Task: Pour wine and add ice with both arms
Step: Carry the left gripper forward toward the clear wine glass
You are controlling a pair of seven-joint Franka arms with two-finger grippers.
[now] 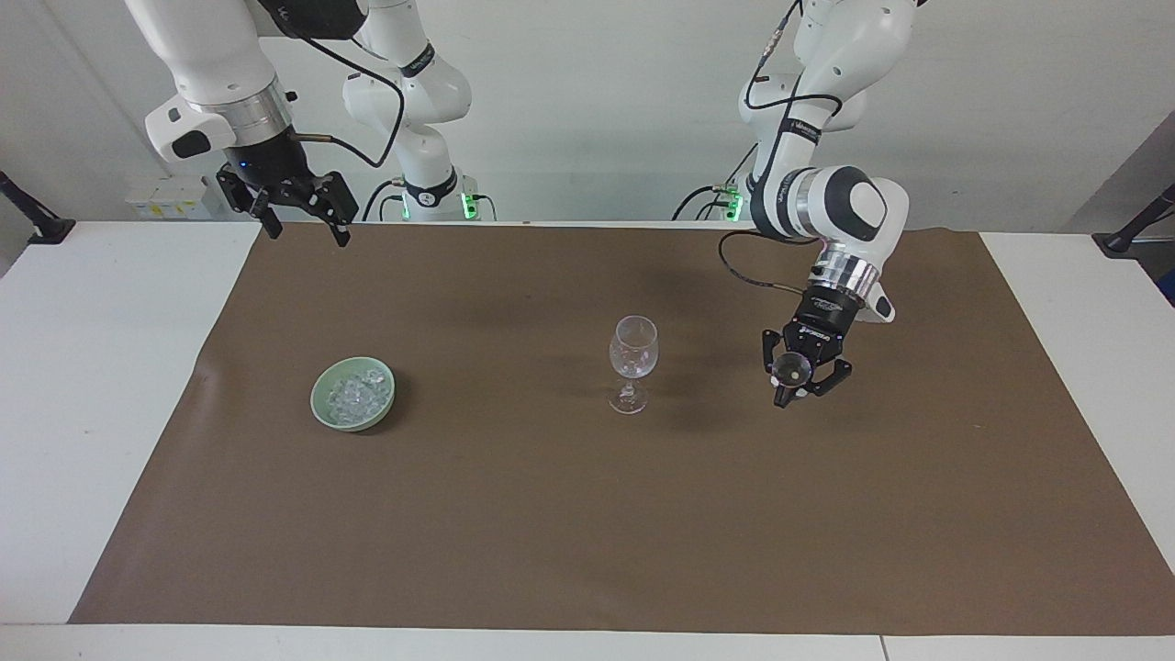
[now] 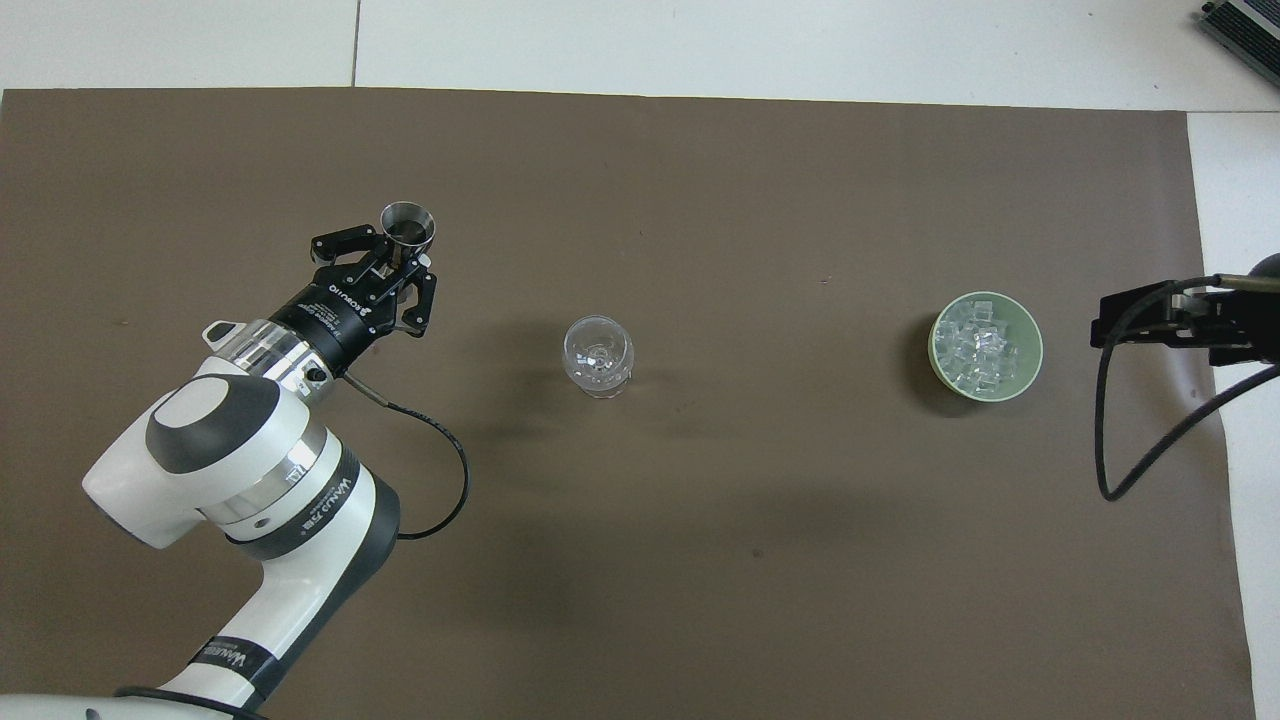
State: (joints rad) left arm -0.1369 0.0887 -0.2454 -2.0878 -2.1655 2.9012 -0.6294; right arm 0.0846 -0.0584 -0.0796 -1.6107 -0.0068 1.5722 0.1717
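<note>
Your ice (image 2: 982,350) is a heap of small clear chunks, colourless and glinting whitish, piled in a pale green bowl (image 2: 1032,336) on the brown mat (image 2: 700,560) toward the right arm's end of the desk (image 1: 101,386). In the overhead view that puts it at about 3 o'clock from the wine glass (image 2: 598,356), well apart from it. The glass stands upright around the middle of the mat, clear and stemmed; you can't really tell whether anything is in it, since it's see-through and just throws glints.

Your left hand (image 1: 795,383) is up in the air over the mat, at roughly 10 o'clock from the glass in the overhead view, clamped shut on a small metal cup (image 2: 407,223) whose round mouth shows from above. What's inside the cup is too small to make out.

Your right hand (image 1: 303,220) hangs with its fingers spread apart and holding nothing, over the mat's right-hand end in the overhead view; that arm is just waiting. From overhead it's cut off by the frame edge, so only its black tip and cable show at 3 o'clock from the bowl.
</note>
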